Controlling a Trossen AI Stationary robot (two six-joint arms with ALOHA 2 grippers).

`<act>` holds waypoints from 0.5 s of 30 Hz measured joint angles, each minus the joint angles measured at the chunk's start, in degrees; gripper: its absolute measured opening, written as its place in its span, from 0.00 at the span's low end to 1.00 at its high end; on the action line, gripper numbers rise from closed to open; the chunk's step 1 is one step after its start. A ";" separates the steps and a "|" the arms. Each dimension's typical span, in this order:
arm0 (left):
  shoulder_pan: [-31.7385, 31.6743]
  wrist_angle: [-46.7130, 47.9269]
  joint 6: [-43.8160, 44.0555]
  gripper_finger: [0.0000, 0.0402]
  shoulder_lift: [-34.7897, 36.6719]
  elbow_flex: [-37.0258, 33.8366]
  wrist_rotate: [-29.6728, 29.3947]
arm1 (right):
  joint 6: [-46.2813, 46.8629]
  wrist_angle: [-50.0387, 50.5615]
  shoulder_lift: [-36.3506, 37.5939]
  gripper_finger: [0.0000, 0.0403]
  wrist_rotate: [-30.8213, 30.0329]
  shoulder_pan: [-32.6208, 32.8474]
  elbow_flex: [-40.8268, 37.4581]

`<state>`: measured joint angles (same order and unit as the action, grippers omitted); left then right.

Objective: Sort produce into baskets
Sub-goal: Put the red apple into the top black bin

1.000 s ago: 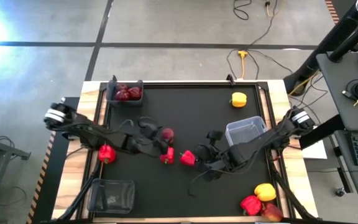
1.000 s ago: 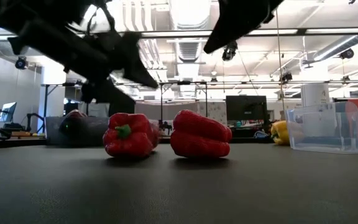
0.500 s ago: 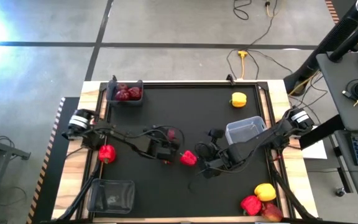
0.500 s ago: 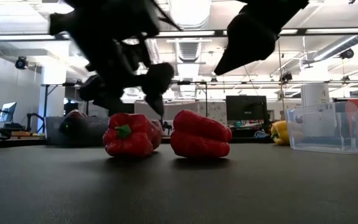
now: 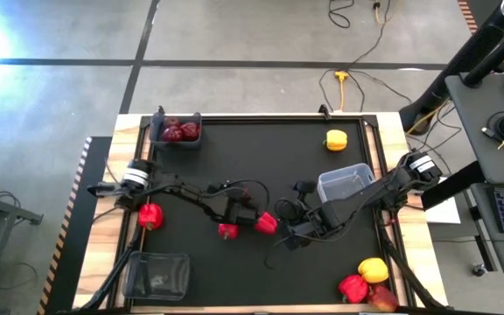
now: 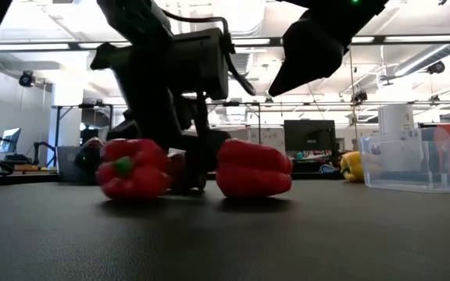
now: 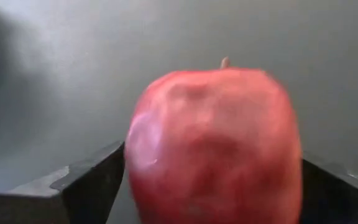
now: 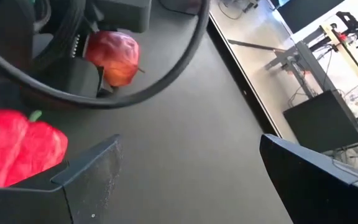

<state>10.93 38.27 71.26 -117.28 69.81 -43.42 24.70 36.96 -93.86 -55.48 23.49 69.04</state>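
Red, waxy and round, the apple point(image 7: 215, 146) sat between the left gripper's point(image 5: 239, 210) fingers at table centre; whether they pinched it, you could not tell. Judged step: grasping it, then carrying it to the far-left basket point(image 5: 176, 131) of apples. The right gripper point(image 8: 185, 180) gaped wide, empty, beside a lobed glossy pepper point(image 5: 265, 222).

Our tally: red apple point(image 7: 215, 146), bright red bell pepper point(image 6: 254, 168), yellow bell pepper point(image 5: 336, 139), black tabletop point(image 5: 269, 153).
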 joint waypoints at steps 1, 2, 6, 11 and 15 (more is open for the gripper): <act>-0.15 -0.35 -0.51 0.92 -0.42 0.06 -0.07 | 0.38 0.01 0.00 0.91 0.00 0.00 -0.04; -0.23 -0.86 -1.71 0.91 -0.74 0.06 -0.91 | 0.88 -0.06 0.00 0.91 -0.01 0.00 -0.13; -0.84 -2.65 -5.96 0.85 -1.13 0.08 -2.43 | 2.29 -1.74 0.00 0.91 -0.02 -0.13 -1.22; -2.13 -1.96 -12.51 0.69 0.46 -0.20 -2.26 | 2.40 -5.93 0.00 0.91 0.09 -0.17 -3.60; -5.23 0.27 -19.34 0.65 5.08 -0.78 -4.29 | 2.83 -6.50 0.00 0.91 0.10 -0.28 -4.82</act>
<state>5.70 38.53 51.92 -112.20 69.03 -47.70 27.53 30.46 -93.86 -55.38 23.20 64.21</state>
